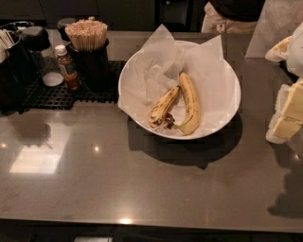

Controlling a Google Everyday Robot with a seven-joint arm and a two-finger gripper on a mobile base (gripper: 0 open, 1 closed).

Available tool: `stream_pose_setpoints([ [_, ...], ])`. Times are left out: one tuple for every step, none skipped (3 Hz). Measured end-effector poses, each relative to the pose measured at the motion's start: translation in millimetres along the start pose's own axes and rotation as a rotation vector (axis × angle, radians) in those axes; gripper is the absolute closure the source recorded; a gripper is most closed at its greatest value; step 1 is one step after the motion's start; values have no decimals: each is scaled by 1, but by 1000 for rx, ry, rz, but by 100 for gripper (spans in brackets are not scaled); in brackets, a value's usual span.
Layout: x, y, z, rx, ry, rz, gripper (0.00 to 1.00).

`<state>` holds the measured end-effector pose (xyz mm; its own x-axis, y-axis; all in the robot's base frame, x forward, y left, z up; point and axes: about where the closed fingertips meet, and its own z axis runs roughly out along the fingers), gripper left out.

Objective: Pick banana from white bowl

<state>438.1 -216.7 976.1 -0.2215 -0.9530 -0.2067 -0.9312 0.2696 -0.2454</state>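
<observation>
The banana (164,107) is short and stubby, yellow with heavy brown speckles and a dark mushy end toward the front. It lies in the white bowl (227,78), on crinkled white paper, left of a longer, cleaner yellow banana (191,105) and touching it near their front ends. The bowl stands on the dark counter, right of centre. My gripper (287,112) shows as cream-white parts at the right edge of the view, to the right of the bowl and apart from it, holding nothing that I can see.
A black cup of wooden stir sticks (89,49), a small brown sauce bottle (67,67) and dark containers (16,61) stand on a black mat at the back left. A person (232,14) stands behind the counter. The counter's front edge (142,221) runs along the bottom.
</observation>
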Motion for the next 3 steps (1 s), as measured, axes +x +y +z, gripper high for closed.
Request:
stream_pose_setpoints([
  [0,0,0,0,0,0,0],
  [-24,7,1,-13,-37,-86,0],
  [-72,26,-8,-24,-97,-262,0],
])
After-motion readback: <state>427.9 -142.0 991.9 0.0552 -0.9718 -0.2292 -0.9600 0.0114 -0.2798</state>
